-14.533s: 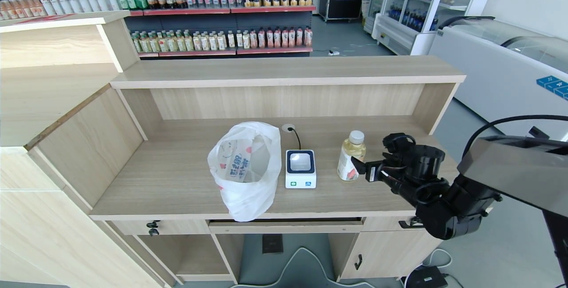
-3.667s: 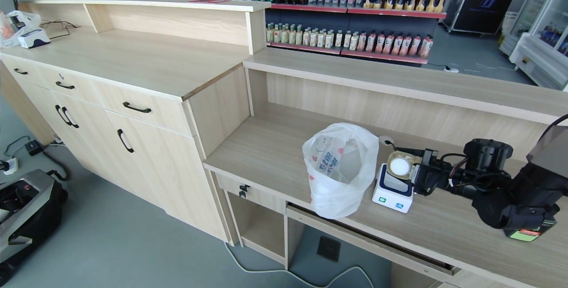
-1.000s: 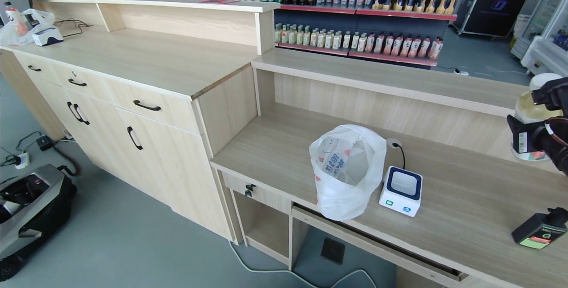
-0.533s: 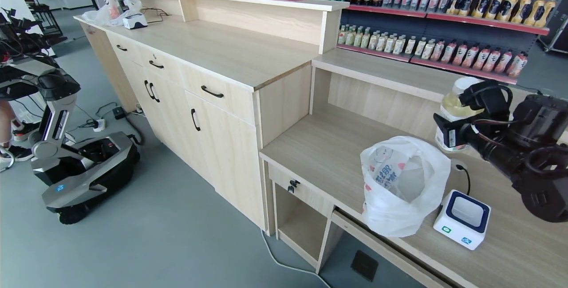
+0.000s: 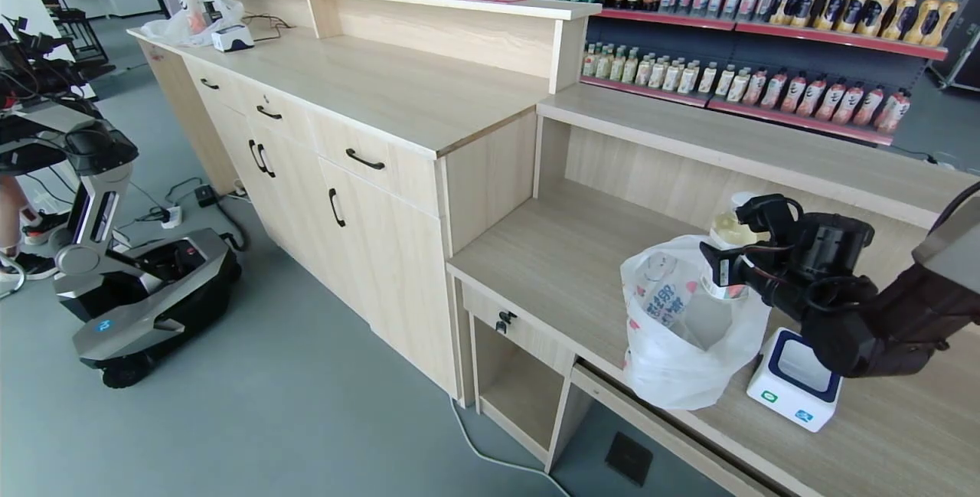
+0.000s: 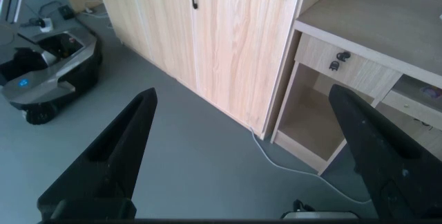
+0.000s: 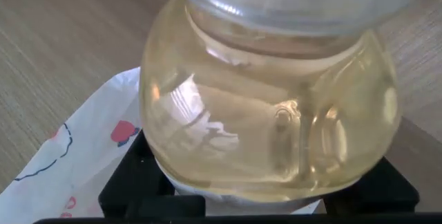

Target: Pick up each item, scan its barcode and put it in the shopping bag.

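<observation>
- The bottle (image 5: 727,233), clamped upright in the right pincer (image 5: 736,256), has dropped from its higher hold of half a second ago. Its base now sits at the rim of the shopping bag (image 5: 674,328).
- In the right wrist view the bottle (image 7: 269,113) hangs over the bag's white plastic (image 7: 83,155), which lies directly below the pincer.
- It was held over the scanner (image 5: 796,378) a few seconds back, so the scan looks done and bagging is the step in hand.
- The scanner now stands on the surface (image 5: 566,252), below and behind the pincer's wrist.
- The left pincer (image 6: 242,155) hangs wide apart over the floor, holding nothing.
- What remains is probably lowering the bottle further, then letting go.
</observation>
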`<state>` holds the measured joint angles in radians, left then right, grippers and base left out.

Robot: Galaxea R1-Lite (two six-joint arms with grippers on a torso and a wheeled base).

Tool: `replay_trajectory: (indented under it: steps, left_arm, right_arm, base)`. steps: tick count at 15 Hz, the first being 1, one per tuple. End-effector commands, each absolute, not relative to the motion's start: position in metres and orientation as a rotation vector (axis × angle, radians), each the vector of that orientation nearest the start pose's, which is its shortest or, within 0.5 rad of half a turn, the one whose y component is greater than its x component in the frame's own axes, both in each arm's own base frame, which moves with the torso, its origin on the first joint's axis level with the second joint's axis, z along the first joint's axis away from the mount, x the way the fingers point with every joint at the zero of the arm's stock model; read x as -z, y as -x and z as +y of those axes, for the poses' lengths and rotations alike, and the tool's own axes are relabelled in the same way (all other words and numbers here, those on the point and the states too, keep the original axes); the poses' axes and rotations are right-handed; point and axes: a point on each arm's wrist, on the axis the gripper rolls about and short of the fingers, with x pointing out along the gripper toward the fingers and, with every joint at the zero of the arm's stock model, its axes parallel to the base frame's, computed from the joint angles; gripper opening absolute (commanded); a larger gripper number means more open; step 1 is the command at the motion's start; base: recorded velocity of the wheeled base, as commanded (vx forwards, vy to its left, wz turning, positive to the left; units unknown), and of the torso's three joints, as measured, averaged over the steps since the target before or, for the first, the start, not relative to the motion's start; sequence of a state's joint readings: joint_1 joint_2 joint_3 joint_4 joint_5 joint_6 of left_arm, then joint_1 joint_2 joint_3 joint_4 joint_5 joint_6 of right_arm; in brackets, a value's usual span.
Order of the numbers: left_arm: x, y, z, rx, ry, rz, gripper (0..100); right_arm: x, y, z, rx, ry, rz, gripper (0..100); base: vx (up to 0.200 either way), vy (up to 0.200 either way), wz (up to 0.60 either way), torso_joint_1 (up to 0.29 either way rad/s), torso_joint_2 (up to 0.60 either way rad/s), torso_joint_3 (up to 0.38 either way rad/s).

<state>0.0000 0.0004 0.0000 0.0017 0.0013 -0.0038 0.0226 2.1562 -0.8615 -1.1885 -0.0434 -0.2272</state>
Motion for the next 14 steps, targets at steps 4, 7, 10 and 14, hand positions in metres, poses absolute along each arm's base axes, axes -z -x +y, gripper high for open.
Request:
replay_trajectory:
  steps: [4, 7, 10, 14]
  left_arm:
    - [-0.075, 0.023, 0.000, -0.002, 0.005, 0.002, 100]
    - [-0.075, 0.023, 0.000, -0.002, 0.005, 0.002, 100]
    - [-0.075, 0.023, 0.000, -0.002, 0.005, 0.002, 100]
    - [-0.075, 0.023, 0.000, -0.002, 0.005, 0.002, 100]
  right_arm:
    - [-0.047, -0.412, 0.016, -0.025, 0.209, 0.150, 0]
    - [-0.031, -0.433, 0.021, -0.049, 0.176, 0.107, 0]
    - [-0.018, -0.449, 0.021, -0.055, 0.173, 0.100, 0]
    - [-0.005, -0.462, 0.021, -0.077, 0.143, 0.082, 0]
  base:
    - [0.000, 0.000, 0.00, 0.000, 0.00, 0.000]
    - [0.000, 0.000, 0.00, 0.000, 0.00, 0.000]
    - [0.000, 0.000, 0.00, 0.000, 0.00, 0.000]
    - [0.000, 0.000, 0.00, 0.000, 0.00, 0.000]
